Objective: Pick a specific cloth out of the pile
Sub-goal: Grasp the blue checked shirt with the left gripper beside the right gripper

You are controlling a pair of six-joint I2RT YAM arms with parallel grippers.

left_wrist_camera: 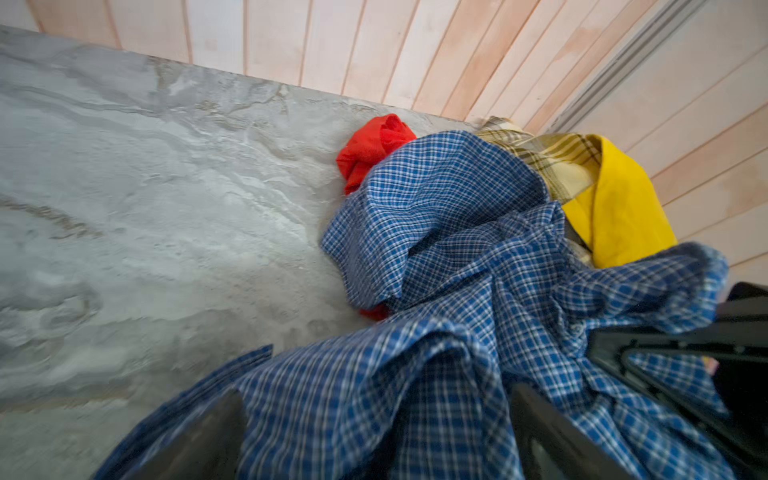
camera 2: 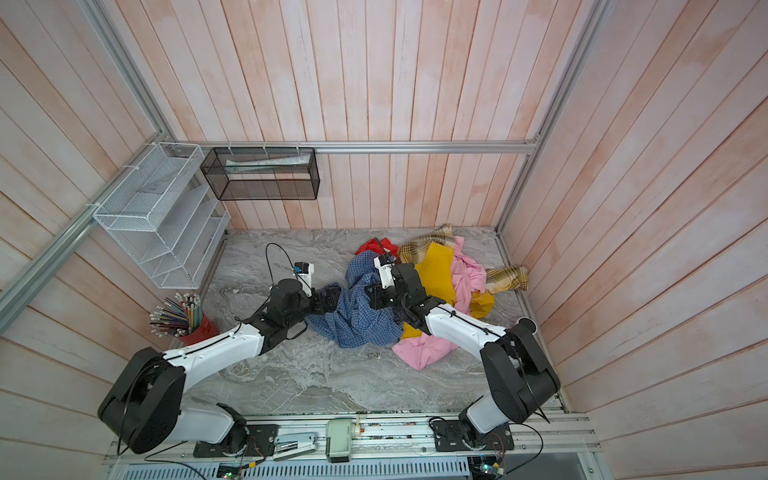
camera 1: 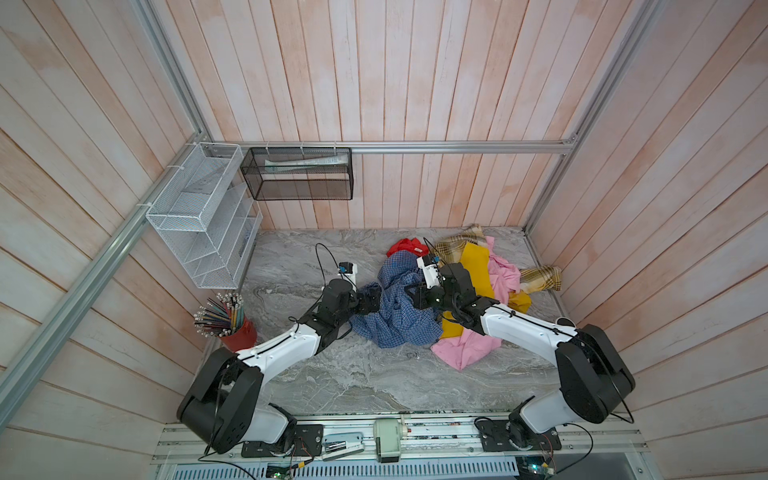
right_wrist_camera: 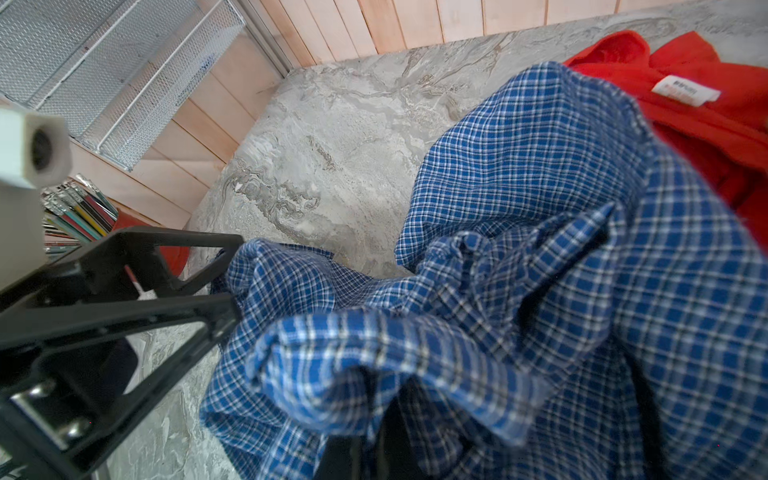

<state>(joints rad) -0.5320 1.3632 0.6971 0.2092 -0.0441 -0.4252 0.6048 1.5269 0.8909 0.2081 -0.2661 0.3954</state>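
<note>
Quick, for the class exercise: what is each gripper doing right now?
Left gripper: jaws open, cloth between them.
Right gripper: jaws shut on the cloth.

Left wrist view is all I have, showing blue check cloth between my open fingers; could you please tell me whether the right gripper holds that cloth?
Observer: Yes, the right gripper is shut on a raised fold of the cloth.
Operator: Thanks; is anything standing near the left arm?
Observer: A red cup of pencils stands at the left edge of the table, close beside it.
Operator: Does the pile hold a colour I cannot see?
Observer: A pink cloth, with the right arm reaching over it.
</note>
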